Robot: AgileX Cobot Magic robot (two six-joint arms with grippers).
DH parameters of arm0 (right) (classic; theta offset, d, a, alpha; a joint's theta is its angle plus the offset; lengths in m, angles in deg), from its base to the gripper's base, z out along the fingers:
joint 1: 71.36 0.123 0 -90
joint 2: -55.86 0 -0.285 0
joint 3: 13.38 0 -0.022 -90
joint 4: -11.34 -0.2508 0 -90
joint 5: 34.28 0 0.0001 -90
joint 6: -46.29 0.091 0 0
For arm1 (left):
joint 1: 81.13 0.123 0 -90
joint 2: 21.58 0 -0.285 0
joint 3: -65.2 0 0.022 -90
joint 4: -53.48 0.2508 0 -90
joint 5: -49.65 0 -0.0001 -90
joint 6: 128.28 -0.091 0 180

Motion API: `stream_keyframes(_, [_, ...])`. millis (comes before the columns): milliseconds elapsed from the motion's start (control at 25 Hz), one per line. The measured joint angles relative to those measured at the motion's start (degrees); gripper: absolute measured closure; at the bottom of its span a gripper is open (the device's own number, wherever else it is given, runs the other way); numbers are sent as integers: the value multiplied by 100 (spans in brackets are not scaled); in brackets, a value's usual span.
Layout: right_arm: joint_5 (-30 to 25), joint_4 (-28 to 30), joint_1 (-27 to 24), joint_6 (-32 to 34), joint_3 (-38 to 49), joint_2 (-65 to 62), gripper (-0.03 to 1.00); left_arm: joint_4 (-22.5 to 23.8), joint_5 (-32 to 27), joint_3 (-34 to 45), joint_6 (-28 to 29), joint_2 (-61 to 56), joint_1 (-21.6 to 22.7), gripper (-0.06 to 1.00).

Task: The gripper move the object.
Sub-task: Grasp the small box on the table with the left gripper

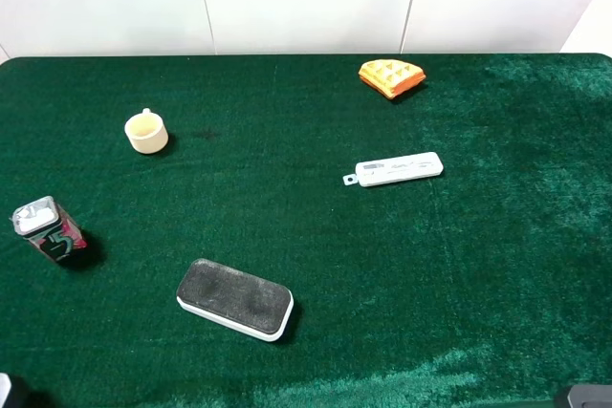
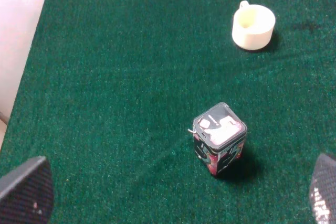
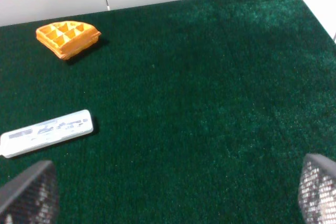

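At 9 o'clock on the green counter (image 1: 478, 284), close to its left edge in the high view, the object (image 1: 48, 233) stands upright: dark box, silver-grey top, red-pink base. Cream cup (image 1: 146, 132) at its 1 o'clock, well apart. Black-and-white speaker (image 1: 234, 298) at its 4 o'clock, also apart. Waffle piece (image 1: 391, 76) toward the counter's 1 o'clock; white flat stick (image 1: 397, 169) at the waffle's 6 o'clock.

Left gripper (image 2: 176, 196): fingers spread wide, nothing between them; box ahead of them, untouched. Right gripper (image 3: 172, 192): fingers likewise spread, empty, high above the counter.

Step, as I judge it: reach not yet made, 0 contact. Next move calls for the left arm to advance and drop until the 2 fingers straddle the box, then close on opposite side walls.

Writing: large "5" legible on the box side. Top label pink and white, unreadable. Grey print on the stick too small to read.
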Motion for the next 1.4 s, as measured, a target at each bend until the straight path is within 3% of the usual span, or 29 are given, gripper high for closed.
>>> stream_keyframes(1400, [0,5,0,0,0,0,27,-167,0,27,-12,0,0,-5])
